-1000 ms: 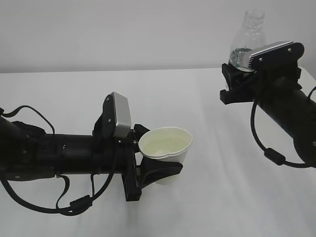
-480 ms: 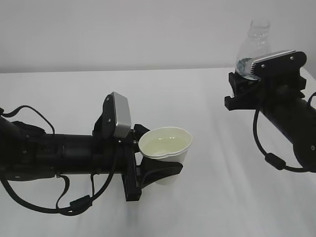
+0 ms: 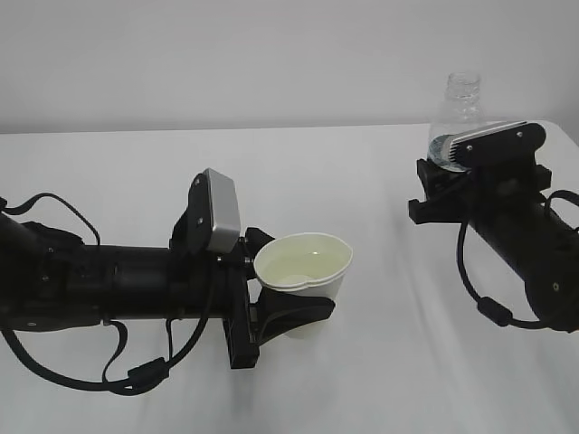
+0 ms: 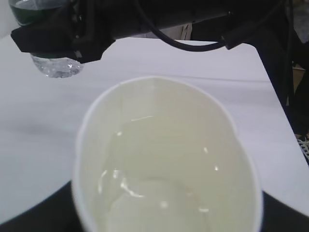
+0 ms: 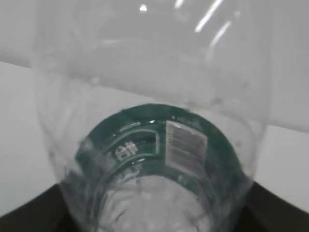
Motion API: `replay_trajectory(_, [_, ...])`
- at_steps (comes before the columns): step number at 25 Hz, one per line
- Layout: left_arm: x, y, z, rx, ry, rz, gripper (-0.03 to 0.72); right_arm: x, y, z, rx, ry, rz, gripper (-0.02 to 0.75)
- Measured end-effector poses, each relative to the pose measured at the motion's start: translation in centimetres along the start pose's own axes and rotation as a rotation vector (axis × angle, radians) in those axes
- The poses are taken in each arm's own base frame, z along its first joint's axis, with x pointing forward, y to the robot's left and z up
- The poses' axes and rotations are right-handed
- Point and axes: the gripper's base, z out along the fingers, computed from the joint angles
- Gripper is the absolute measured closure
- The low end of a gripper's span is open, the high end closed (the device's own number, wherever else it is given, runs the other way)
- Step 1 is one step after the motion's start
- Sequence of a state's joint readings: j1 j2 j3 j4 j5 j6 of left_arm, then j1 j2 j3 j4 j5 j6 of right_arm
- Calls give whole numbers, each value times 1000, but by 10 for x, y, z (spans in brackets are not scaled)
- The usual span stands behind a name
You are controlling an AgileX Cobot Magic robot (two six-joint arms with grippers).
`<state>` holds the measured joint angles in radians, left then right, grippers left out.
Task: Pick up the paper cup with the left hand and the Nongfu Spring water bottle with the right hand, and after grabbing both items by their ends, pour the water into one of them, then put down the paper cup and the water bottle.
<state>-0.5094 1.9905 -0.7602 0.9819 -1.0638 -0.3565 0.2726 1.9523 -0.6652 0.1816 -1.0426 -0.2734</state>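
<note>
My left fingers (image 3: 288,307) clamp the water-filled paper cup (image 3: 303,271); right fingers (image 3: 452,176) grip the upright bottle (image 3: 460,113). I should lower both level and gently onto the table (image 3: 380,362).

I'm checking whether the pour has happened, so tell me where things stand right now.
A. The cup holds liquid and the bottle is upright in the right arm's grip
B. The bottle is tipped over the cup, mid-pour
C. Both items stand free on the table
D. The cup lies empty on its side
A: the paper cup, gripped by the left arm, has water pooled inside, while the bottle stands neck-up in the right arm's grip, away from the cup.
</note>
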Motion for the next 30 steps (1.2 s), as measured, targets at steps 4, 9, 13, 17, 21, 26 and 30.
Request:
replay_trajectory(4, [0,0,0,0,0,0,258,1,-2,0,25,3,35,271])
replay_trajectory(9, [0,0,0,0,0,0,258,9,-1,3,36,12,40,271])
replay_trajectory(13, [0,0,0,0,0,0,258,14,0,7,40,16,42,271])
replay_trajectory(17, [0,0,0,2,1,1,258,18,0,10,52,23,52,271])
replay_trajectory(21, [0,0,0,2,1,1,258,21,0,15,61,26,68,271])
replay_trajectory(26, [0,0,0,2,1,1,258,28,3,22,60,35,85,271])
replay_trajectory(30, [0,0,0,2,1,1,258,33,4,25,63,46,88,270])
